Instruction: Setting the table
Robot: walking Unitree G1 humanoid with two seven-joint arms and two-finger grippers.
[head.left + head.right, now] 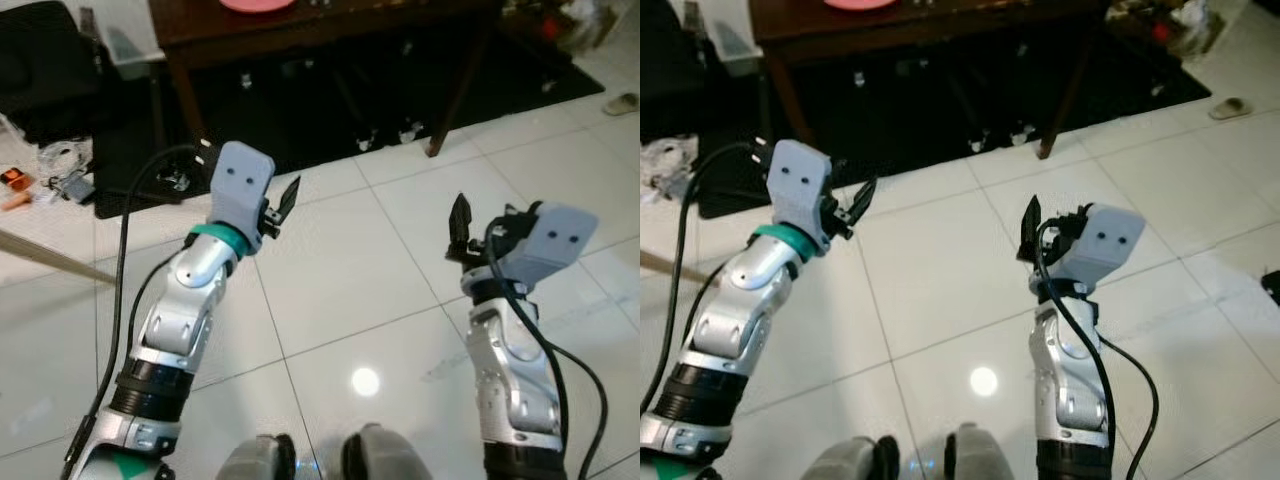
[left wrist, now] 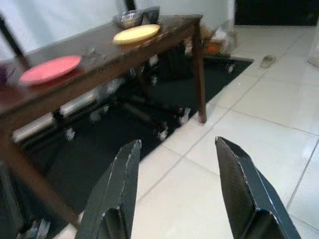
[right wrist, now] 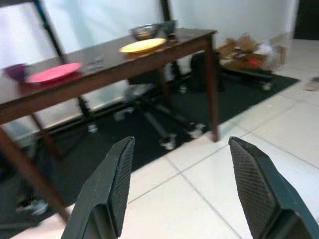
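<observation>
Both pincers are empty and spread wide. Left gripper (image 2: 174, 189) is raised over the white tile floor (image 1: 330, 280), nothing between its fingers (image 2: 117, 194). Right gripper (image 3: 187, 184) is the same: wide gap, holding nothing, about level with the left.

Key relation: the work lies straight ahead of both, up on the dark wooden table (image 3: 99, 69), with a stretch of bare tile and then the black rug (image 3: 149, 134) under the table in between. Not in reach, in my judgement; the base needs to close in first.

On the table top:
- pink plate (image 3: 52, 73) sits toward the robot's left end, close to the near edge, with a small purple cup (image 3: 15, 71) just beside it on the side away from the yellow plate
- yellow plate (image 3: 143, 45) lies further along, toward the far corner over the near leg (image 3: 213, 94)
- metal bowl (image 3: 144, 32) is just behind the yellow plate, near the far edge

The table's long axis runs obliquely across both wrist views, its right-hand end trailing away from the robot.

Nearer arm: the head views put the pink plate (image 1: 258, 5) ahead and left of centre, so I'd take the left arm as closer to it. The yellow plate's end looks better suited to the right. Neither call is firm at this range.
</observation>
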